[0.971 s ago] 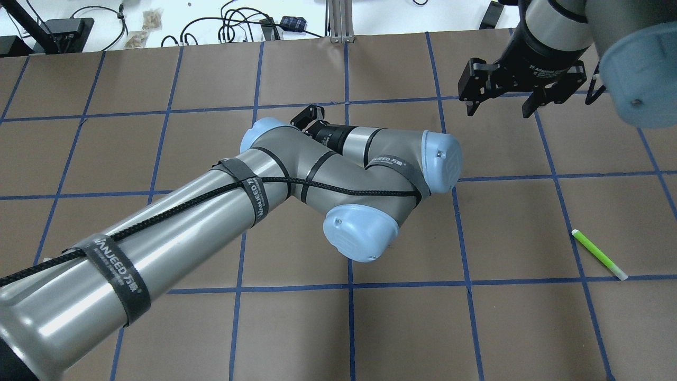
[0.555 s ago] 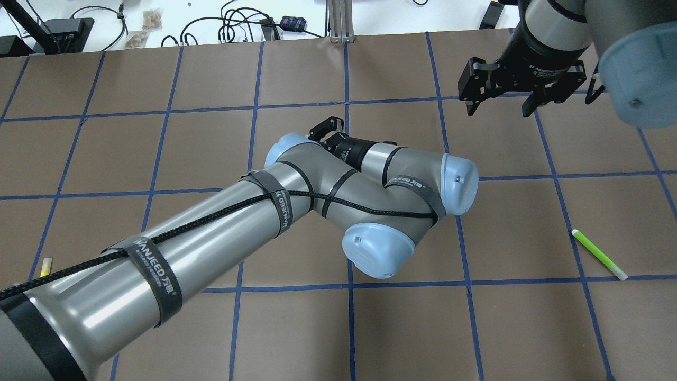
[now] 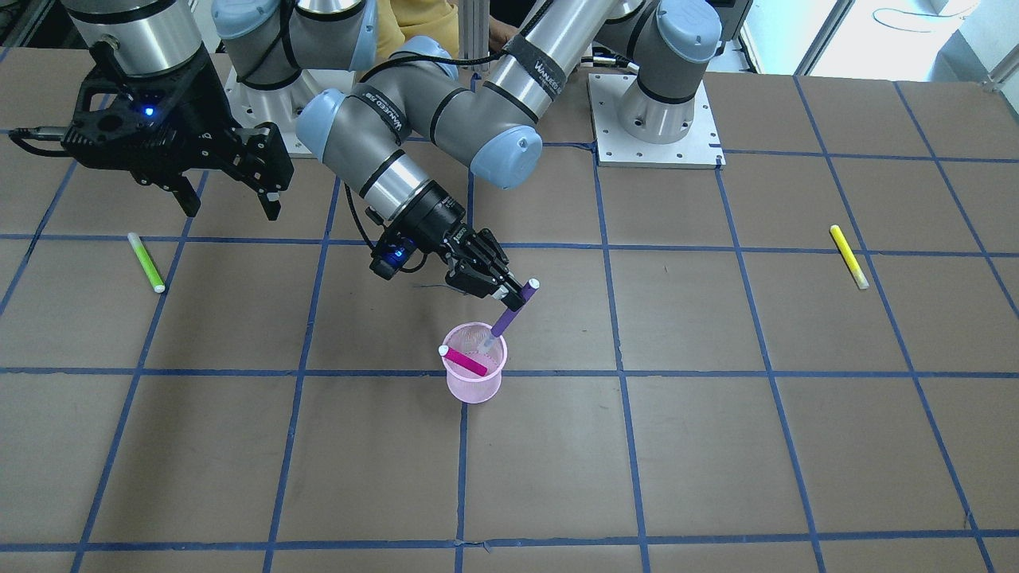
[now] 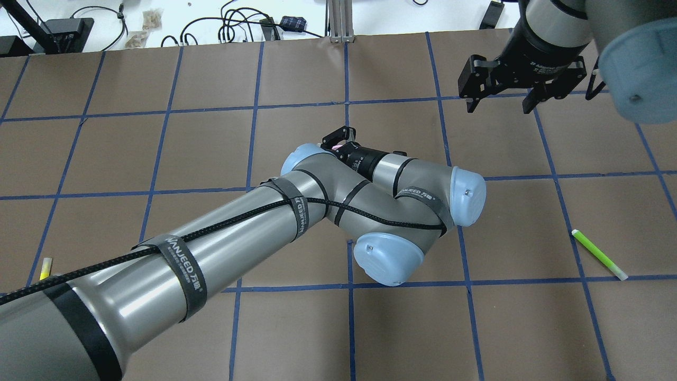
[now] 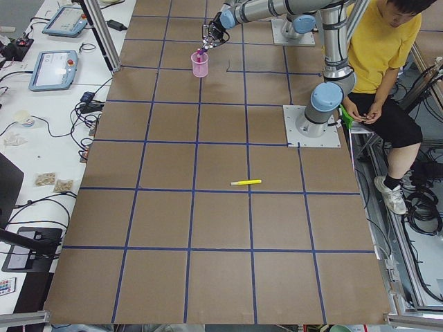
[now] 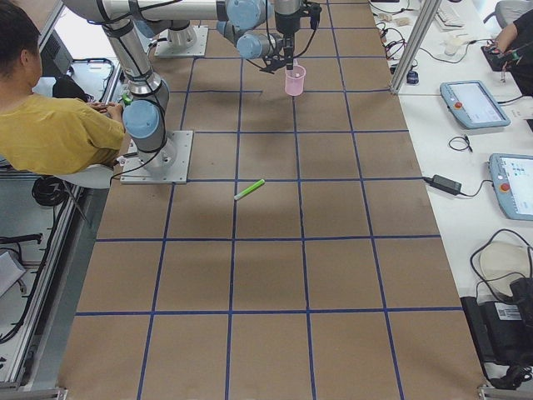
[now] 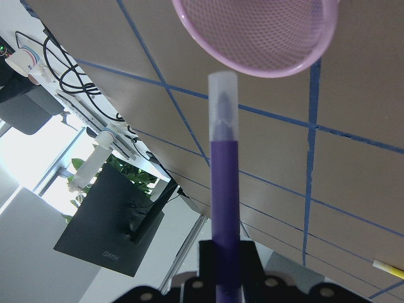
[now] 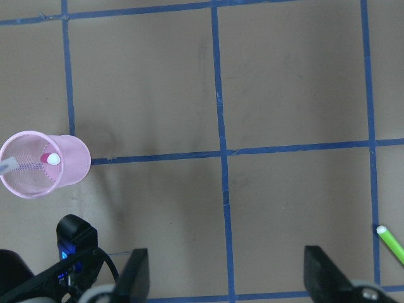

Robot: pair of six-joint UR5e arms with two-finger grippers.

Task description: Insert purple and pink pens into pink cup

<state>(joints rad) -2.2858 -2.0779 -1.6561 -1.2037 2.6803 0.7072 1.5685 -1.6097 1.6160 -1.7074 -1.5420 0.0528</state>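
Observation:
The pink mesh cup [image 3: 475, 380] stands mid-table with the pink pen [image 3: 464, 360] leaning inside it. My left gripper [image 3: 509, 293] is shut on the purple pen [image 3: 513, 309] and holds it tilted, with its clear lower tip at the cup's mouth. In the left wrist view the purple pen [image 7: 225, 183] points at the cup's rim [image 7: 252, 38]. In the overhead view my arm hides the cup and most of my left gripper [image 4: 338, 138]. My right gripper [image 3: 231, 203] is open and empty, hovering apart from the cup [image 8: 44, 165].
A green pen [image 3: 146, 261] lies on the table near my right gripper and also shows in the overhead view [image 4: 599, 254]. A yellow pen [image 3: 849, 256] lies far off on my left side. A person [image 5: 377, 76] sits behind the robot's base.
My left arm has swung rightward and nearer in the overhead view, carrying the purple pen. The yellow pen has come into view from under it. My right gripper has barely moved.

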